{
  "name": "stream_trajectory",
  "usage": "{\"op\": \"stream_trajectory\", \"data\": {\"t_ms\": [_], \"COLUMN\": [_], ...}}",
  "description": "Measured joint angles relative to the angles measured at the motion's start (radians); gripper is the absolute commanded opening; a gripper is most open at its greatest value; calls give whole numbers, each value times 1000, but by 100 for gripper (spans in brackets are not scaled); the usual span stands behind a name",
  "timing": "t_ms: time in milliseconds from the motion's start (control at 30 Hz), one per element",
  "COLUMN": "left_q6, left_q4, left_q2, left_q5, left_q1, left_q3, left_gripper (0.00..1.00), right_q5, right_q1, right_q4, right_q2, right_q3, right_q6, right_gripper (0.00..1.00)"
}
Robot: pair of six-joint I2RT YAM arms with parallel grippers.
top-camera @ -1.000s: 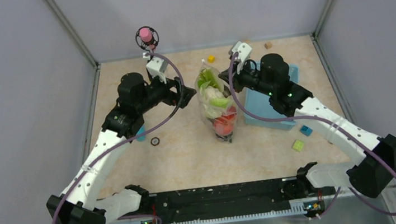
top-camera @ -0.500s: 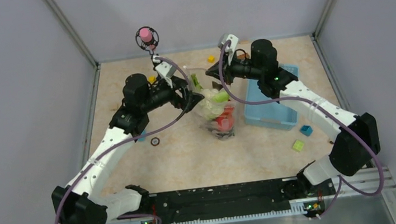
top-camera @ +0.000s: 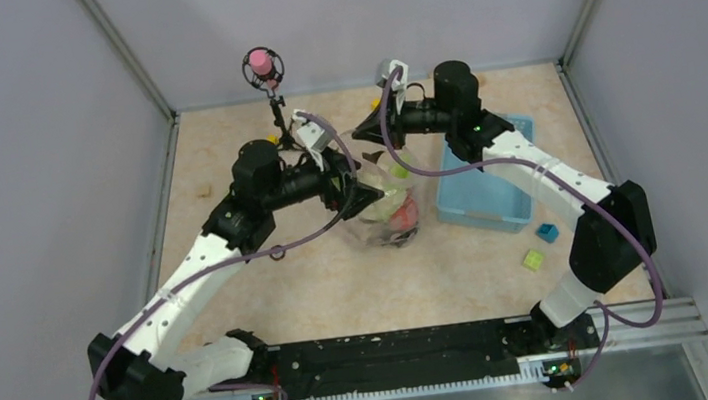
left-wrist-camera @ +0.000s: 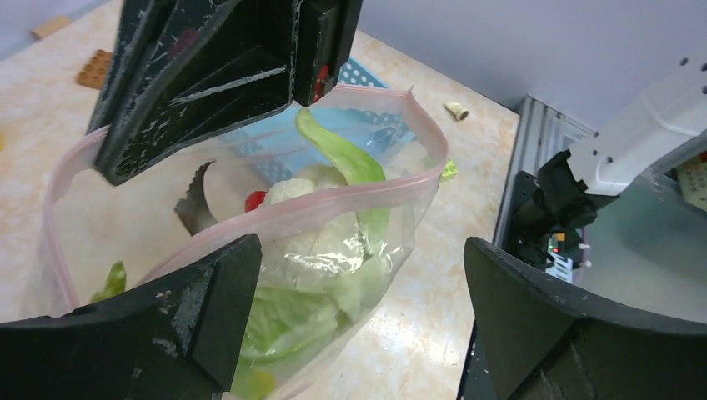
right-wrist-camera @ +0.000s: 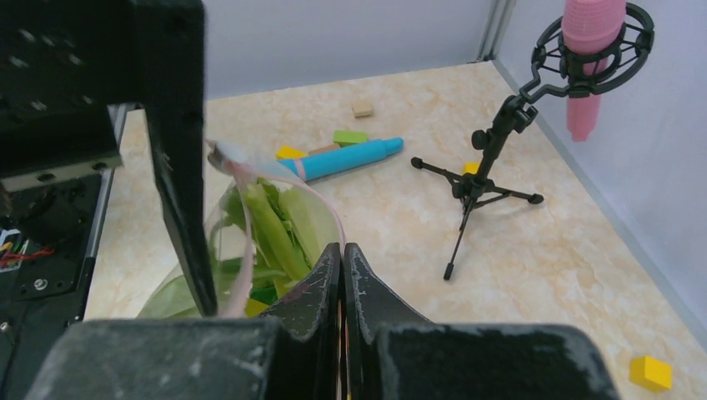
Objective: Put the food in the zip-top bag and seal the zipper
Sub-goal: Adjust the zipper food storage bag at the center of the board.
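The zip-top bag (top-camera: 383, 222) is standing mid-worktop (top-camera: 319, 284), just left of the blue basket (top-camera: 481, 201). The left wrist view is showing the left hand (left-wrist-camera: 363, 250) spread wide at the open pink zipper (left-wrist-camera: 333, 200), with cauliflower (left-wrist-camera: 288, 190) inside. The right wrist view is showing the right hand (right-wrist-camera: 343, 254) pressed together, pinching the bag's rim.

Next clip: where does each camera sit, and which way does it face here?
Top external: above and behind the bases, looking down on the table; left arm and right arm whole, left gripper and right gripper at the bag.
Left wrist: behind the left gripper, facing the bag's open mouth; own open fingers frame the bottom, right gripper at the top.
Right wrist: behind the right gripper, facing the mic past the bag; own shut fingers at the bottom.
Shared: bag in all three; mic in top and right wrist.
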Motion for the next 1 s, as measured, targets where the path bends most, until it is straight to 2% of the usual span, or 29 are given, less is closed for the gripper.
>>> {"op": "stream_trajectory", "data": {"t_ms": [100, 267, 333, 467, 567, 633, 767, 867, 1000], "left_q6": [17, 13, 13, 37, 73, 113, 195, 227, 230], "left_q4": [-38, -119, -137, -142, -158, -161, -129, -88, -21], "left_q2": [-112, -325, -360, -394, -375, -341, -351, -388, -378], "left_q5": [-122, -489, -594, -712, -718, -647, -488, -386, -299], "left_q1": [-26, -22, -13, 20, 77, 124, 149, 166, 212], "left_q3": [-39, -100, -105, -161, -180, -180, -226, -273, -283], "left_gripper": [98, 98, 98, 98, 98, 98, 97, 89, 84], "right_q5": [-22, -48, -53, -72, -83, -90, -101, -105, -114], "right_q1": [0, 0, 0, 0, 0, 0, 0, 0, 0], "right_q4": [-7, -32, -38, -52, -63, -68, -67, -68, -67], "right_q2": [0, -12, -18, -29, -35, -39, -43, -43, -43], "right_q3": [0, -1, -2, -2, -3, -5, -15, -18, -18], "right_q6": [-24, -58, -62, -71, -83, -87, -87, -87, -85], "right_gripper": [0, 0, 0, 0, 0, 0, 0, 0, 0]}}
